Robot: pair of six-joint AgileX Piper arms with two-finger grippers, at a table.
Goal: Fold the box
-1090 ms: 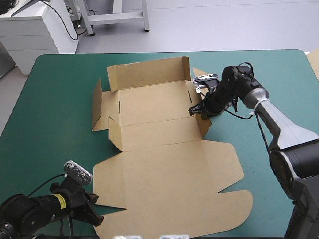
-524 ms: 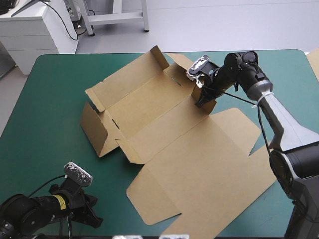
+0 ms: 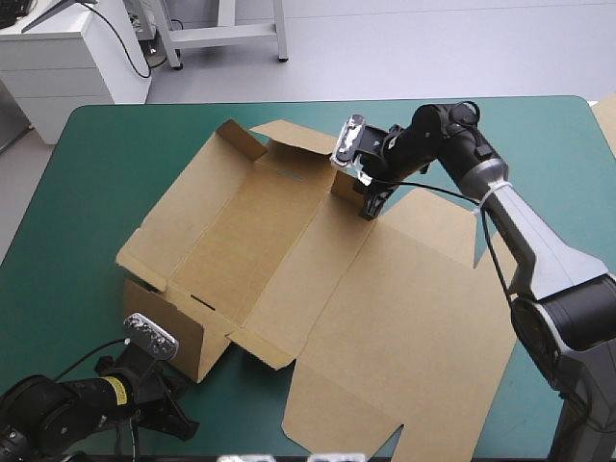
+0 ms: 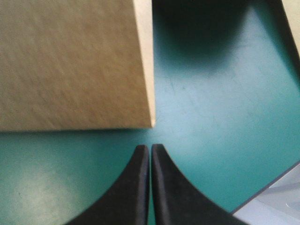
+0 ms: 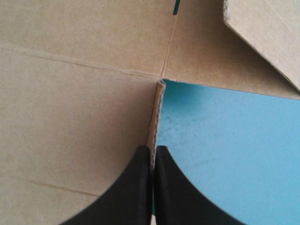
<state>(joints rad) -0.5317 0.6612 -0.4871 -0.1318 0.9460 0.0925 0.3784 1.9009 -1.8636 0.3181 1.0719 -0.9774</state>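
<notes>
The brown box (image 3: 289, 269) lies as a cut sheet, turned at an angle across the teal-green cover, with its wide lid panel toward the near right. Side walls stand raised along its far left end and at its near left corner. My right gripper (image 3: 370, 206) is at the box's far right side, shut on the edge of a small flap; the right wrist view shows the board's edge (image 5: 158, 112) running between the black fingers (image 5: 140, 187). My left gripper (image 3: 183, 422) rests low at the table's near left, shut and holding nothing, with a box corner (image 4: 75, 61) just ahead of its tips (image 4: 150, 148).
Bare teal-green cover (image 3: 106, 183) runs along the table's left side and far edge. A strip of pale board (image 3: 606, 120) shows past the table's far right corner. The box's lid panel reaches close to the near edge.
The right gripper has swung the box round, its tray end going left and toward me and the lid toward the near right. That gripper moved left along the far side. The left arm stayed put.
</notes>
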